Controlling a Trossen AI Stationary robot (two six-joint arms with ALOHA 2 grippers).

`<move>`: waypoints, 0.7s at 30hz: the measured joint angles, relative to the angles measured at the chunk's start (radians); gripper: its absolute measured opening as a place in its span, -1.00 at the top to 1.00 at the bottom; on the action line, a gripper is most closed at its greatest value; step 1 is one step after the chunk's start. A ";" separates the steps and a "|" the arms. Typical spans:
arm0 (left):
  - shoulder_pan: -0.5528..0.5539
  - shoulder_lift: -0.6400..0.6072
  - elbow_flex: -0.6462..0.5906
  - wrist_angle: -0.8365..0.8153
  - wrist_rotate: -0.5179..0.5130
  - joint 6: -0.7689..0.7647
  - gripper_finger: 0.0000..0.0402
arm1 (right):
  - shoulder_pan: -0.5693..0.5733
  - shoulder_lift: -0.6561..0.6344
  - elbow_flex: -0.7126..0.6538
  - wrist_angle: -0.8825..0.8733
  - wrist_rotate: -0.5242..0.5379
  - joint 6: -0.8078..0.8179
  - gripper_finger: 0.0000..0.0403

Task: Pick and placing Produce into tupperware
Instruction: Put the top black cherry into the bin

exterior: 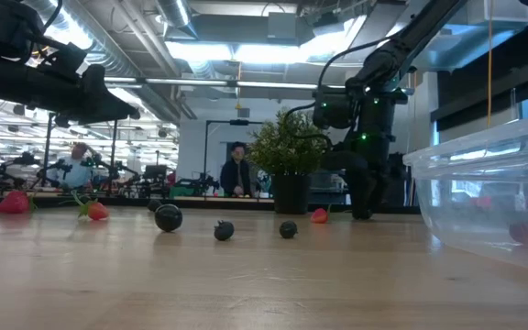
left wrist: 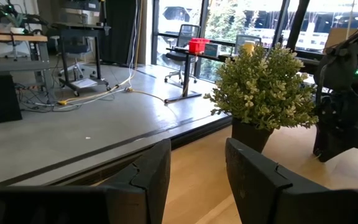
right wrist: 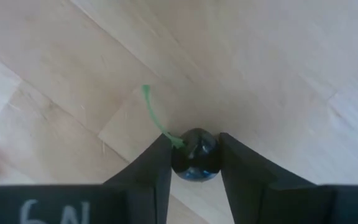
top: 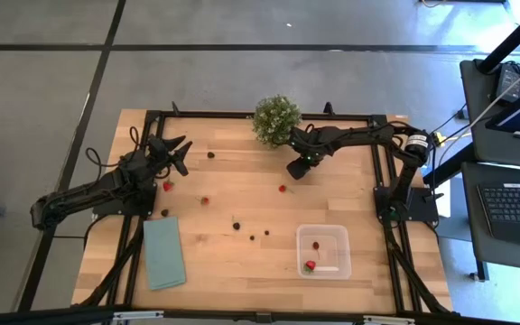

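2 red berries (top: 312,255) lie in tupperware (top: 336,237).

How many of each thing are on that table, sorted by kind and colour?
Red berries: 5, two of them in the tub
Dark berries: 6, one of them between the fingers of the right gripper
Tub: 1
Plant: 1
Cloth: 1
Total: 14, as far as the views show

Potted plant (top: 275,120) crowds right tool (top: 294,169).
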 joint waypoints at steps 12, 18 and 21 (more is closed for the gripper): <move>0.000 0.000 0.000 0.000 0.000 0.000 0.28 | 0.026 -0.139 0.085 -0.246 -0.029 -0.008 0.43; 0.000 0.000 0.000 0.000 0.000 0.000 0.28 | 0.094 -0.272 0.195 -0.371 -0.126 -0.005 0.40; 0.000 0.000 0.000 0.000 0.000 0.000 0.28 | 0.158 -0.351 0.257 -0.400 -0.191 -0.003 0.41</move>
